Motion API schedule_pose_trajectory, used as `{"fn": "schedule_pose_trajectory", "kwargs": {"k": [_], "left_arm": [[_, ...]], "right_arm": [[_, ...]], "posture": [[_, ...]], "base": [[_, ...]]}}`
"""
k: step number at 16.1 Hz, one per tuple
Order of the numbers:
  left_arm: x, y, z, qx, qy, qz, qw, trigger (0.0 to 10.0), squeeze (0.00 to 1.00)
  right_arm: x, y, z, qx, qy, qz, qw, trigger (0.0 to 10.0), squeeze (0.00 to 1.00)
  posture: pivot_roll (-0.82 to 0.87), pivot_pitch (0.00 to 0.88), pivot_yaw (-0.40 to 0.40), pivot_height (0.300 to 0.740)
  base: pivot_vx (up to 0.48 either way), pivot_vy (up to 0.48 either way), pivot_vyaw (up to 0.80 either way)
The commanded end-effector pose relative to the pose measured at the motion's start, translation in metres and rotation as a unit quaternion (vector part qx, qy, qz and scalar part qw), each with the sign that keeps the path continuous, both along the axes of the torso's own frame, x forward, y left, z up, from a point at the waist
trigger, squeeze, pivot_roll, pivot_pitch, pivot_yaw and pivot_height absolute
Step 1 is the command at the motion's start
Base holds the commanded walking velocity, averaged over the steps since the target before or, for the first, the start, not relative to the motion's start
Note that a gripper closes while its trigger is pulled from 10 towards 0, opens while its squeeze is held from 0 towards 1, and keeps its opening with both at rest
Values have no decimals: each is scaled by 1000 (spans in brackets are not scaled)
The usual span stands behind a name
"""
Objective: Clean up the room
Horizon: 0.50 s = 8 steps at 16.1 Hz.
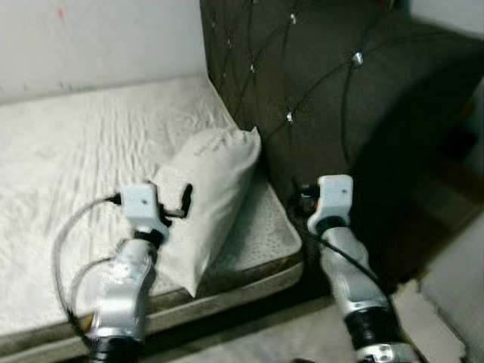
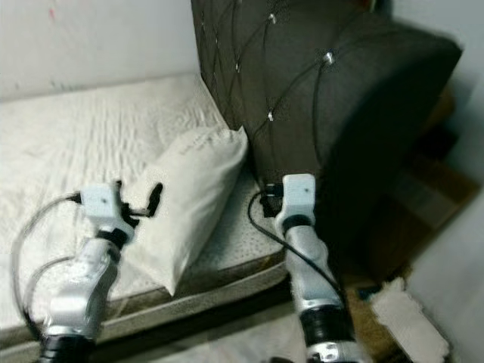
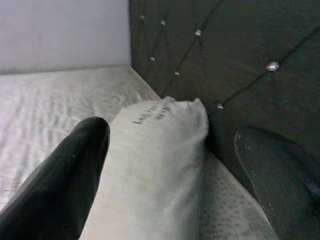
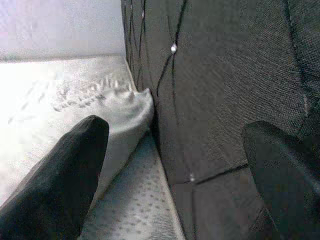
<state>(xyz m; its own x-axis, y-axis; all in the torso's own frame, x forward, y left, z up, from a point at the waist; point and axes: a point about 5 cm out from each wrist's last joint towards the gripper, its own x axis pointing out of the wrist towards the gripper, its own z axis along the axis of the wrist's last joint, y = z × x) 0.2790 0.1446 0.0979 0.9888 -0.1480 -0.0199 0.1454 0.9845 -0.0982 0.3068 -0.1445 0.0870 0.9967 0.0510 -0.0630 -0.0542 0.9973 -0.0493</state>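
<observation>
We find only one trace of writing: a short line of dark print on the upper end of the white pillow (image 3: 160,165), near its top seam. It is too small and blurred for us to read any word or number.

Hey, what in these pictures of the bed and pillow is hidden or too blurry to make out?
- Printed text on the pillow: left wrist view, too small and blurred to read.
- Pale object on the floor: right eye view, blurred, cut by the edge.
- Right gripper fingers: head views, dark against the headboard.
- Mattress far end: cut off by the edge.
</observation>
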Motion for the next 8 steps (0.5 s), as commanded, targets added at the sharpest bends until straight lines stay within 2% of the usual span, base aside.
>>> {"fn": "schedule_pose_trajectory", "kwargs": {"k": [1,4,8], "left_arm": [[-1,12,1,9,-3,16,1000,10000,0],[-1,11,1,6,-2,18,1000,10000,0],[0,11,2,1,-5,36,999,10000,0]], "right_arm": [[3,11,6,7,-9,13,1000,10000,0],[4,11,7,6,-11,15,1000,10000,0],[4,11,7,3,-11,19,1000,10000,0]], "posture": [[65,0,48,740],[65,0,46,740],[69,0,45,740]], "base": [[334,0,0],[297,0,0],[0,0,0]]}}
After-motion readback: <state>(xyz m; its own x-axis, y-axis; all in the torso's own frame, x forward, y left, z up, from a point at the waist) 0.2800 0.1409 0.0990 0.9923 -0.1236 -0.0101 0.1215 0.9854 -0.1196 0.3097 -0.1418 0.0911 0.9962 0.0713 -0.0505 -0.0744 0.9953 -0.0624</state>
